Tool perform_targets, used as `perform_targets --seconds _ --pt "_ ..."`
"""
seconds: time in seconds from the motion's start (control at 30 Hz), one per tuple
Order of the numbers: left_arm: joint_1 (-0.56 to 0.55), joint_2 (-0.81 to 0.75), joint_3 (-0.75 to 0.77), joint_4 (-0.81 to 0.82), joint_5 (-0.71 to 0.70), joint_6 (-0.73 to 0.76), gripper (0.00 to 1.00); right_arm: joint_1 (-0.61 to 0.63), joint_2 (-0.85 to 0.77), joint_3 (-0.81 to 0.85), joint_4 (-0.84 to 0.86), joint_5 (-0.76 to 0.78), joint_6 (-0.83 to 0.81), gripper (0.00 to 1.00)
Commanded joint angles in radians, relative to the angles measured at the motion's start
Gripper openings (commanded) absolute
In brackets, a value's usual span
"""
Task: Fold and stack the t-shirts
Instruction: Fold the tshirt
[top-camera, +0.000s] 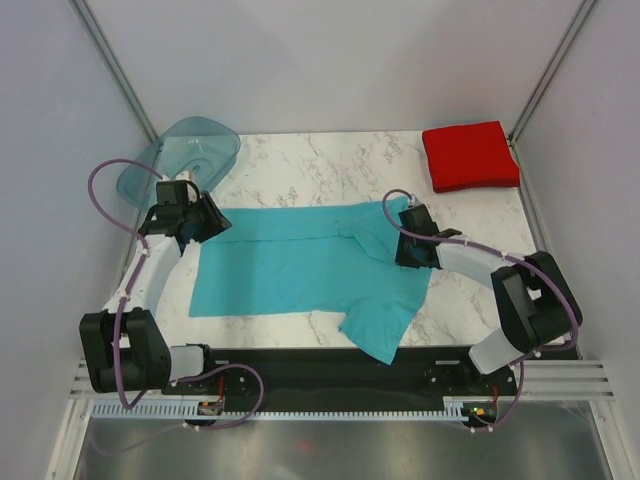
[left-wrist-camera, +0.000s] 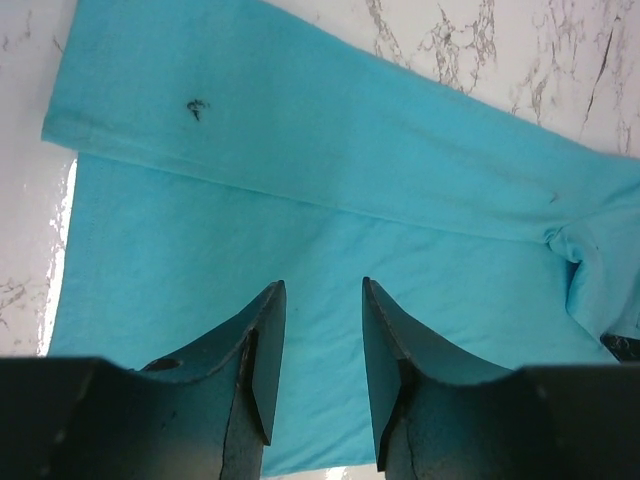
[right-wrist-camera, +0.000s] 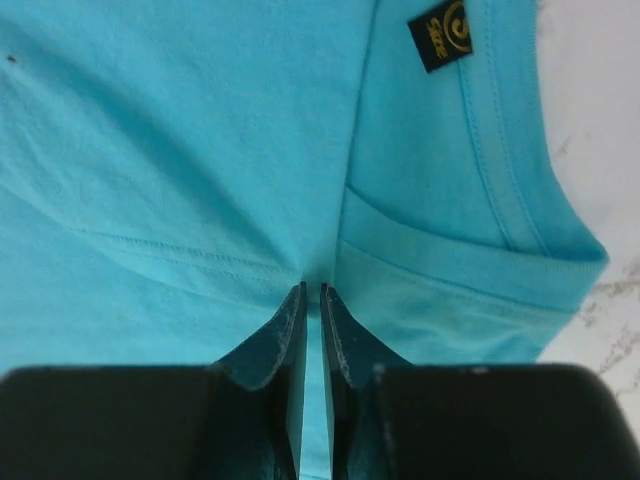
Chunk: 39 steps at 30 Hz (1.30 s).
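Over by the plastic tray (top-camera: 190, 150), the left gripper (left-wrist-camera: 320, 290) is hovering with jaws apart and empty above the turquoise t-shirt (top-camera: 290, 265). The shirt is lying mid-bench (top-camera: 300, 160) with only its far long edge turned in, while the right gripper (right-wrist-camera: 312, 290) is pinching what looks like a ridge of cloth beside the collar (right-wrist-camera: 500, 150). The red t-shirt (top-camera: 470, 155) is sitting folded at the far right, so I'd say one is done, with most of the second fold and the stacking waiting; only the overhead view is showing that red square, and only the right wrist view the black neck label (right-wrist-camera: 442, 35).
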Motion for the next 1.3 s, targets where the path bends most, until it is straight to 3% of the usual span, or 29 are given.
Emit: perform_targets --seconds 0.0,0.2,0.4,0.53,0.73,1.1,1.27 --pt "0.0 -0.017 -0.02 0.054 0.006 -0.069 0.44 0.009 -0.087 -0.03 0.01 0.058 0.058 0.18" --pt "-0.003 0.167 0.056 0.137 0.169 -0.135 0.44 -0.007 -0.087 0.116 -0.041 0.157 0.121 0.32" --pt "-0.006 0.356 0.184 0.14 0.163 -0.117 0.44 -0.005 -0.032 0.148 -0.132 0.137 0.377 0.37" --pt "-0.006 0.488 0.26 0.144 0.152 -0.117 0.44 0.009 0.011 0.148 -0.136 0.169 0.437 0.37" --pt "-0.009 0.637 0.34 0.144 0.195 -0.118 0.43 0.012 0.055 0.144 -0.147 0.201 0.459 0.36" --pt "-0.006 0.732 0.339 0.144 0.172 -0.118 0.42 0.041 0.118 0.16 -0.17 0.235 0.488 0.32" --pt "-0.008 0.747 0.337 0.143 0.16 -0.12 0.42 0.044 0.134 0.171 -0.171 0.267 0.479 0.19"
